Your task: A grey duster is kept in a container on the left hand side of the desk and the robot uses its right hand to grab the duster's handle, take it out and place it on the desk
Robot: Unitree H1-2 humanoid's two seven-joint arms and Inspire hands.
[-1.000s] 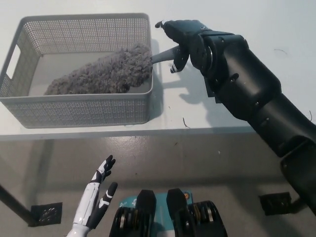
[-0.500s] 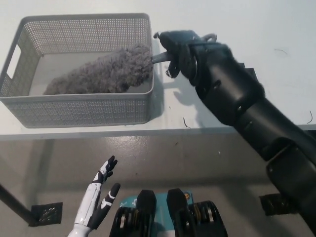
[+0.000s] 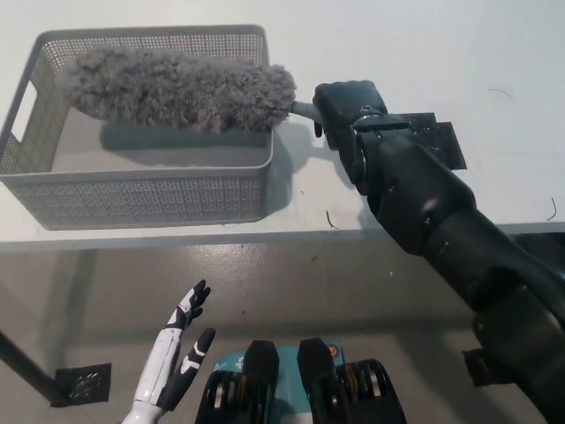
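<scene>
The fluffy grey duster (image 3: 177,88) hangs level above the grey mesh container (image 3: 141,199), its head casting a shadow on the container floor. Its thin grey handle (image 3: 303,109) sticks out past the container's right rim into my black right hand (image 3: 346,110), which is shut on it just right of the container. My white left hand (image 3: 175,353) rests low at the bottom left, below the desk edge, fingers apart and holding nothing.
The container stands on the left part of the white desk (image 3: 441,53), near its front edge (image 3: 265,237). Bare desk surface stretches to the right of and behind my right arm. Below the edge lies a grey floor.
The duster's head has come up out of the container and swung to lie level above it. My right hand has closed on the handle and moved slightly right. The left hand has stayed put.
</scene>
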